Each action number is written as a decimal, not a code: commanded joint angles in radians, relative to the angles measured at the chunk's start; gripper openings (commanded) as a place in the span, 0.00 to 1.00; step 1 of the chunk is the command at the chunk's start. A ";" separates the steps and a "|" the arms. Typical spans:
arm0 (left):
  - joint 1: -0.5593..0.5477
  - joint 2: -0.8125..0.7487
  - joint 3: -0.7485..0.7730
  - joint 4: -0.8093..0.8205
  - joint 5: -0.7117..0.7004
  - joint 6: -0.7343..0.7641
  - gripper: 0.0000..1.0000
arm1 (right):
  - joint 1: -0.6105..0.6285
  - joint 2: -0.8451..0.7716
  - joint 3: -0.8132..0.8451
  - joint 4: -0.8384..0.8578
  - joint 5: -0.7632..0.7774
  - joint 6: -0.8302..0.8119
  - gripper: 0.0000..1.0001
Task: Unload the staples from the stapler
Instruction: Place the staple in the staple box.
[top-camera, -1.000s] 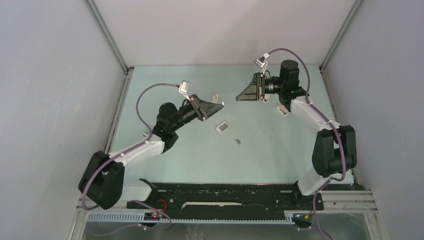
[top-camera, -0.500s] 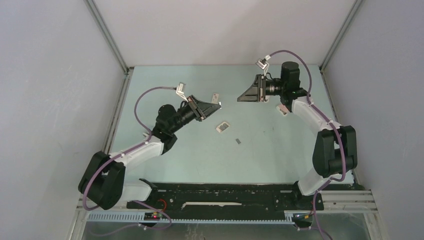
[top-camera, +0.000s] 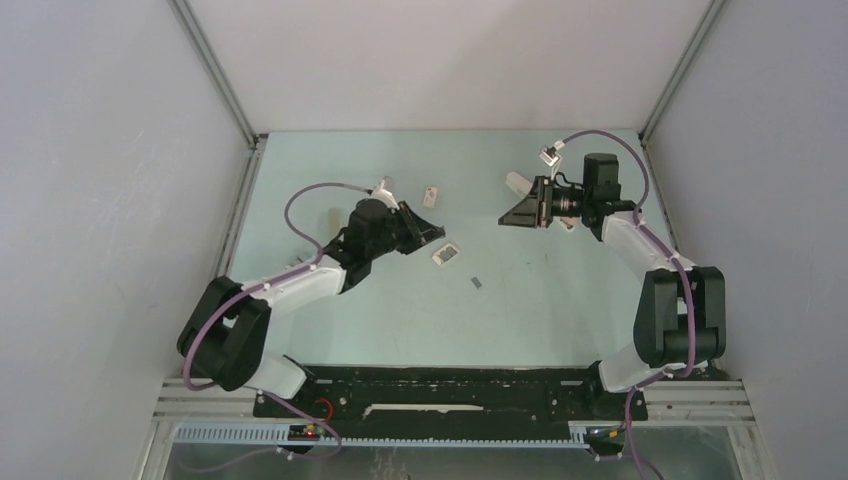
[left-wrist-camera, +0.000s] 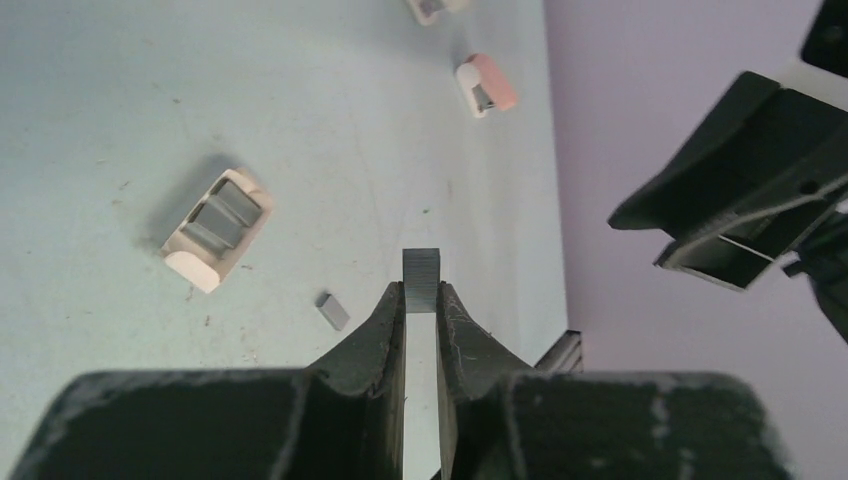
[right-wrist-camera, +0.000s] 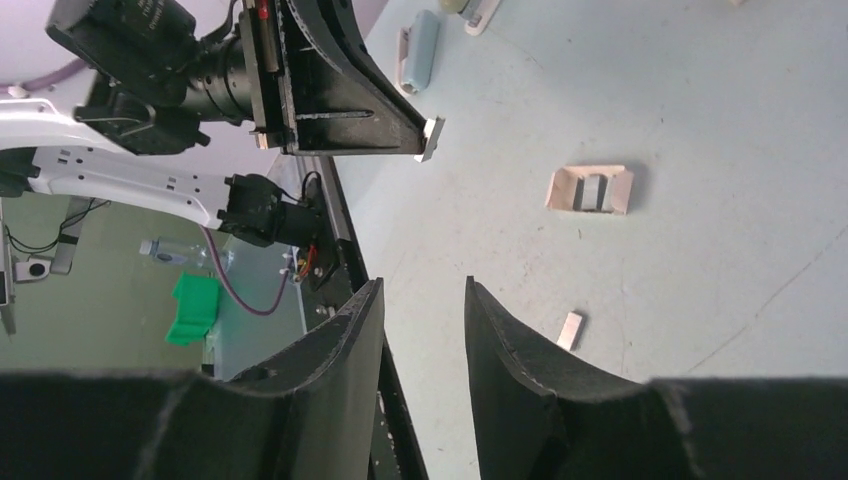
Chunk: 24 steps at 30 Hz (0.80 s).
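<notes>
My left gripper (left-wrist-camera: 421, 290) is shut on a short silvery-grey staple strip (left-wrist-camera: 421, 270) that sticks out past the fingertips, held above the table. In the top view this gripper (top-camera: 432, 230) is just left of a small open tray (top-camera: 447, 254) that holds grey staples. The tray also shows in the left wrist view (left-wrist-camera: 215, 228). A loose staple strip (top-camera: 476, 283) lies on the table nearer the bases, also in both wrist views (left-wrist-camera: 332, 310) (right-wrist-camera: 570, 330). A pink-and-white stapler (left-wrist-camera: 485, 85) lies further off. My right gripper (right-wrist-camera: 420, 295) is open and empty, at the right (top-camera: 512, 216).
A bluish-grey stapler (right-wrist-camera: 420, 50) lies left of the left arm (top-camera: 333, 220). A small white item (top-camera: 431, 196) and another white stapler (top-camera: 517, 183) lie toward the back. Grey walls enclose the table on three sides. The black base rail (top-camera: 450, 390) runs along the near edge.
The left arm has moved lower with the strip still in its jaws, now close to the tray. The right gripper has pulled back to the right and lower.
</notes>
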 joint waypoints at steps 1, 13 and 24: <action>-0.036 0.031 0.102 -0.167 -0.120 0.051 0.09 | -0.023 -0.060 -0.029 -0.003 0.006 -0.074 0.44; -0.088 0.135 0.235 -0.311 -0.203 0.044 0.10 | -0.050 -0.010 -0.028 -0.077 0.076 -0.194 0.44; -0.090 0.152 0.240 -0.335 -0.221 0.034 0.10 | 0.022 0.096 0.009 -0.143 0.352 -0.217 0.37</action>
